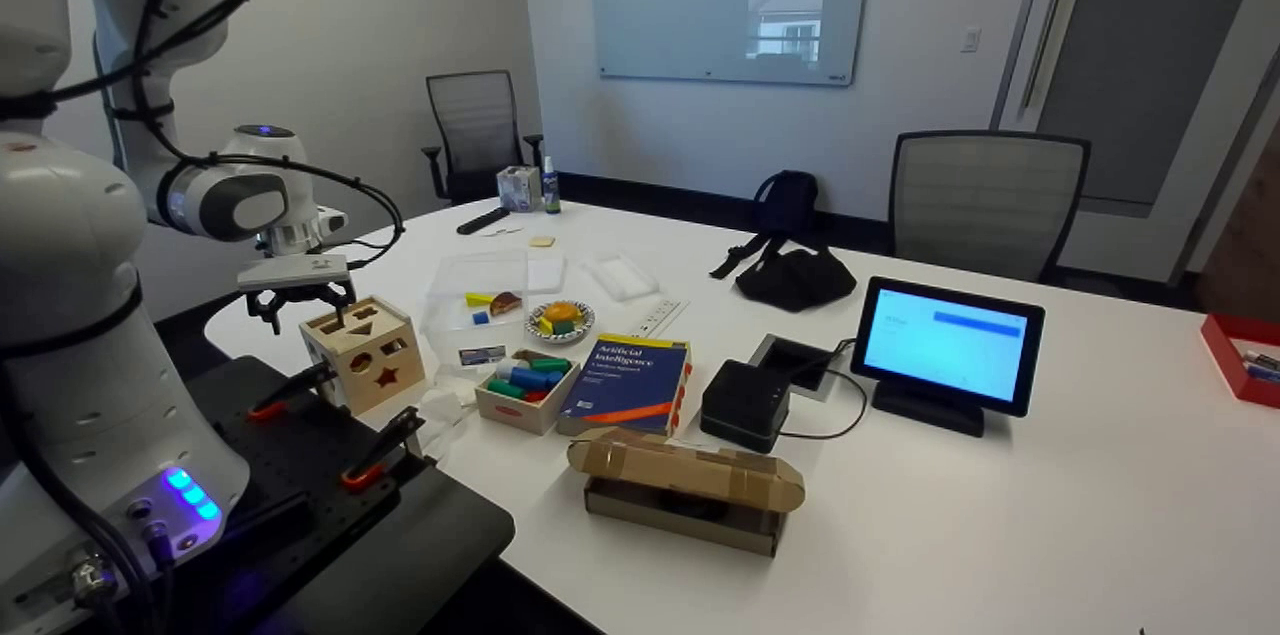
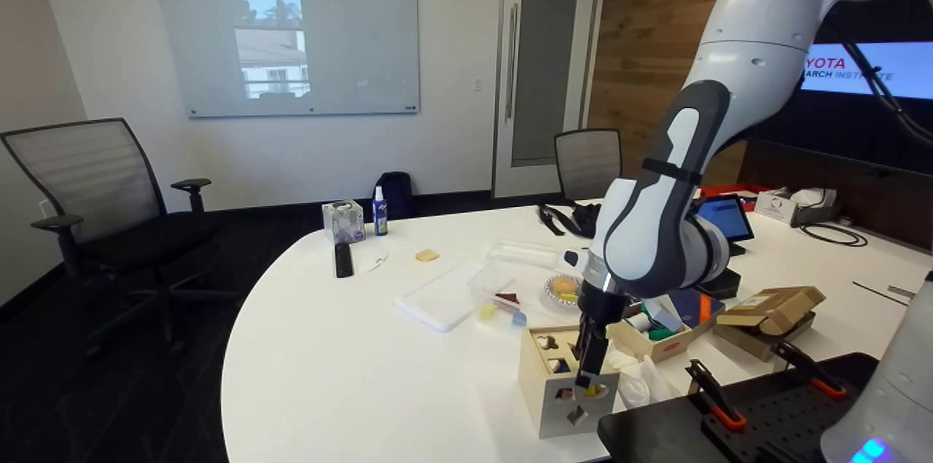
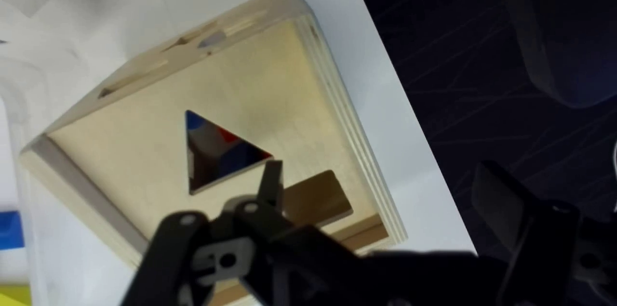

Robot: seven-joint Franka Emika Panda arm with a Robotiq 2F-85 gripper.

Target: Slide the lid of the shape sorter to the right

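The shape sorter (image 1: 360,392) is a light-wood cube standing on the white table near the robot base, also in an exterior view (image 2: 550,415). Its lid (image 3: 270,89) is a flat panel with triangle and rectangle holes inside the raised rim. A narrow gap shows beside the lid's edge at the lower right of the wrist view. My gripper (image 3: 384,180) is open, above the near side of the sorter in both exterior views (image 1: 307,320). One finger is at the lid between the triangle and rectangle holes; contact cannot be told. The other finger is outside the box, over the dark floor.
A small wooden box of coloured blocks (image 1: 527,405) and crumpled white plastic (image 2: 641,379) stand beside the sorter. A clear plastic tray (image 1: 470,275) lies behind it. Clamps (image 1: 385,450) stick up from the black base board. The table edge is close to the sorter.
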